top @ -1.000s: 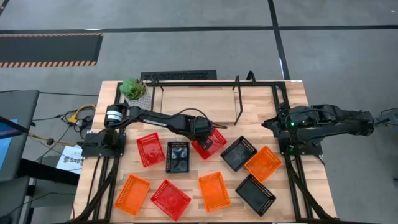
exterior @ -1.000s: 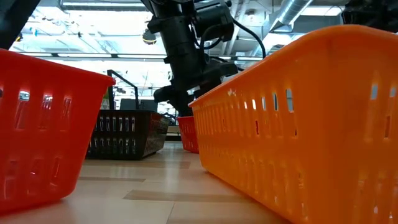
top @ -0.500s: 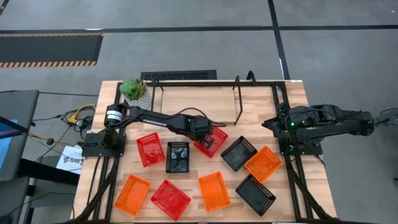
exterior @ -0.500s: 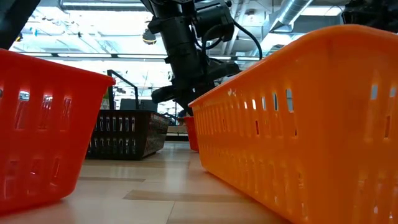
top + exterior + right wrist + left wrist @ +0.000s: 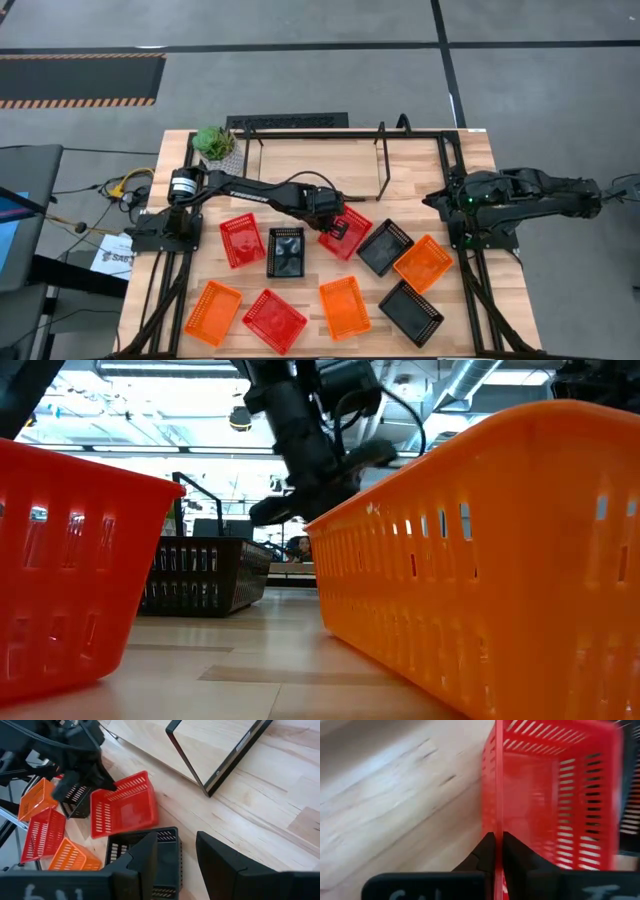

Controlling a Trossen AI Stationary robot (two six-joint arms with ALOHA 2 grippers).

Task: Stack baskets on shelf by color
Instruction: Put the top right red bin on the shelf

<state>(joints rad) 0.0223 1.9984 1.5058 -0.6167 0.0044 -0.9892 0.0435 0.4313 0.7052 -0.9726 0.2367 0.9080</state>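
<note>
My left gripper (image 5: 330,215) is shut on a red basket (image 5: 346,233) at the table's middle, just in front of the shelf (image 5: 310,160), a black wire frame with a light wooden board. In the right wrist view the red basket (image 5: 125,807) is tilted. Other baskets lie flat on the table: red (image 5: 241,241), black (image 5: 286,251), black (image 5: 384,246), orange (image 5: 423,263), and more along the near edge. My right gripper (image 5: 174,852) waits open at the table's right edge. My left gripper pinches one side wall of the red basket at its rim (image 5: 498,822), near a corner, with one finger inside the basket and one outside. The fingers come from above, pointing down. The basket hangs tilted below them; in the low view it no longer shows at table level.
A white pot with a green plant (image 5: 214,143) stands at the far left corner beside the shelf. An orange basket (image 5: 480,560) and a red one (image 5: 70,560) stand close to the low camera. Black arm frames (image 5: 470,260) run along both table sides.
My left gripper has shut on the red basket's wall, then risen and gone a little toward the table's right edge. The basket has come up off the table, tipped, and shifted right toward the black basket beside it.
</note>
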